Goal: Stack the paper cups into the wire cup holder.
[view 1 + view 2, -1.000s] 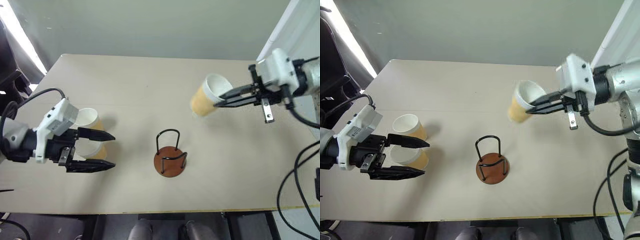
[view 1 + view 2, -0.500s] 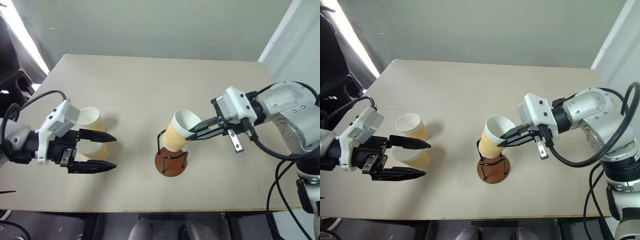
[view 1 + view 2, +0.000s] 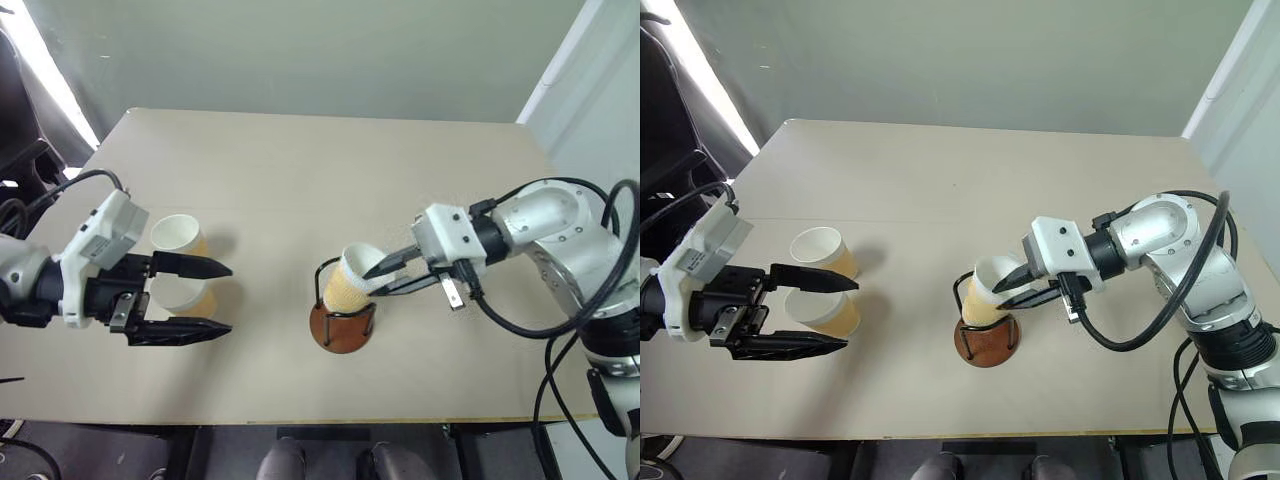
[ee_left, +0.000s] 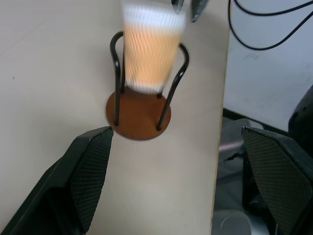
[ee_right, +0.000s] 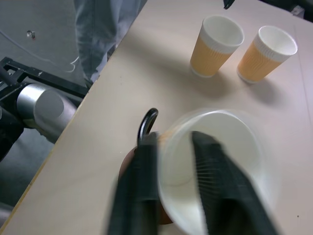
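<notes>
**A:** How far along are you with the stacking?

**B:** You have one cup tilted, not yet down, between the black loops of the wire cup holder, which stands toward the near edge of the table, about midway along it. Your right gripper has its fingers slightly parted astride that cup's rim, one inside and one outside, so I judge it is letting go, not yet clear.

**A:** And what's left?

**B:** Two cups. The nearer cup sits between your left gripper's wide-apart fingers, ungripped; the farther cup stands just beyond it, toward the table's far edge. Both still have to go in.
</notes>
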`<state>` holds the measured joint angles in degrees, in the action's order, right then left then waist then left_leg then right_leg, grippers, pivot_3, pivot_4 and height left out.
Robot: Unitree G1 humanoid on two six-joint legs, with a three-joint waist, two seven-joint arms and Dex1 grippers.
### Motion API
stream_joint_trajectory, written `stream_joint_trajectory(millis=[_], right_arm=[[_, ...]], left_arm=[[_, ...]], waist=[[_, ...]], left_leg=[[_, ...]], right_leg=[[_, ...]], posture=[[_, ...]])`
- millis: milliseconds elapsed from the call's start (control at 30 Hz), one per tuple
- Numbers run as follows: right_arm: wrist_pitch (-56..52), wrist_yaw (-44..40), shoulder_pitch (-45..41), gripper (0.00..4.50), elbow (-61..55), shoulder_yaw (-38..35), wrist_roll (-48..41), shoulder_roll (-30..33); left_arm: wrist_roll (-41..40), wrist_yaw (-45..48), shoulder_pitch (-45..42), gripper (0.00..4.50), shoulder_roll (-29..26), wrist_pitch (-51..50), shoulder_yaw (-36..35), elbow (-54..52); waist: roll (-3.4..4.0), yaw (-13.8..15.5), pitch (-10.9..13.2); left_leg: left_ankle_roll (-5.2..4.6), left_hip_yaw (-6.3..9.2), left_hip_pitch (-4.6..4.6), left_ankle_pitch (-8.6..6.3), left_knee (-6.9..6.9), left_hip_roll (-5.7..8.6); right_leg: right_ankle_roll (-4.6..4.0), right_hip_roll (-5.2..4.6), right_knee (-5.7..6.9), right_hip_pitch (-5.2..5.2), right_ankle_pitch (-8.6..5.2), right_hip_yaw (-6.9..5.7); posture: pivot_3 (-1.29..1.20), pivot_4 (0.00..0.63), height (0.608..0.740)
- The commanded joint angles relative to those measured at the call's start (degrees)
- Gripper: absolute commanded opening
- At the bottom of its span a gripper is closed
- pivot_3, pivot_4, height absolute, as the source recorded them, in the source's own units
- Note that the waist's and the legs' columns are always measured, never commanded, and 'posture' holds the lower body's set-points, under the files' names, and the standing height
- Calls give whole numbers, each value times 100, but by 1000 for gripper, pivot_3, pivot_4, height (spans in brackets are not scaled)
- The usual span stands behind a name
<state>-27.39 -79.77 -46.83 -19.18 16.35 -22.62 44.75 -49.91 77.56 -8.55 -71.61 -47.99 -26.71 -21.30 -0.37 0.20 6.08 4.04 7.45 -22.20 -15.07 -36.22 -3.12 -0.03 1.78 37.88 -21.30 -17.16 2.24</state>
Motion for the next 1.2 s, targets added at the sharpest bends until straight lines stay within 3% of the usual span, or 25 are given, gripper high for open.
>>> stream_joint_trajectory(millis=[33,200,233,400,500,667,967,1133,1200], right_arm=[[101,58,-53,2445,-19,-111,77,19],[61,-13,-20,4294,324,-613,-135,305],[-49,-83,18,4481,454,-942,-441,380],[-532,-419,344,4481,1177,-2615,-1741,803],[-954,-381,666,4481,999,-3365,-2309,1201],[-1504,182,855,4481,511,-3991,-3048,1394],[-1481,549,1329,4481,190,-4017,-3078,1518],[-1380,607,1242,4481,193,-3840,-3011,1500],[-1344,607,1228,4500,206,-3782,-2976,1513]], left_arm=[[125,42,20,4500,-106,112,-92,-5],[397,-1,137,4500,-207,173,-212,27],[514,8,138,4500,-266,229,-227,75],[1050,167,239,4500,-555,571,-145,270],[1495,246,361,4500,-748,899,148,413],[2193,327,349,4500,-994,1556,662,765],[2989,433,115,4500,-1108,2369,1513,1152],[3383,144,-36,4500,-840,2591,2013,1201],[3568,-27,-182,4116,-675,2699,2203,1241]], waist=[[0,0,0],[-1,11,0],[-2,22,1],[-4,74,0],[-3,82,1],[-2,16,2],[-7,12,4],[-6,11,3],[-6,11,3]], left_leg=[[0,0,0,0,0,0],[0,0,-1,0,0,0],[0,0,-2,0,0,0],[0,0,-4,0,5,3],[1,0,-4,0,10,4],[1,-15,8,-1,13,4],[-63,-24,29,-37,4,17],[-62,-26,28,-36,4,18],[-63,-28,29,-37,4,20]], right_leg=[[0,0,0,0,0,0],[0,0,0,0,0,1],[0,0,-1,0,0,1],[0,-1,-4,1,0,3],[0,-1,-10,4,0,4],[1,6,-10,2,0,26],[12,8,-2,-3,-6,76],[12,9,0,-8,-6,80],[13,8,1,-9,-6,84]], posture=[[0,150,740],[0,150,740],[0,150,740],[0,150,740],[0,150,740],[0,150,740],[0,150,740],[0,150,740],[0,150,740]])
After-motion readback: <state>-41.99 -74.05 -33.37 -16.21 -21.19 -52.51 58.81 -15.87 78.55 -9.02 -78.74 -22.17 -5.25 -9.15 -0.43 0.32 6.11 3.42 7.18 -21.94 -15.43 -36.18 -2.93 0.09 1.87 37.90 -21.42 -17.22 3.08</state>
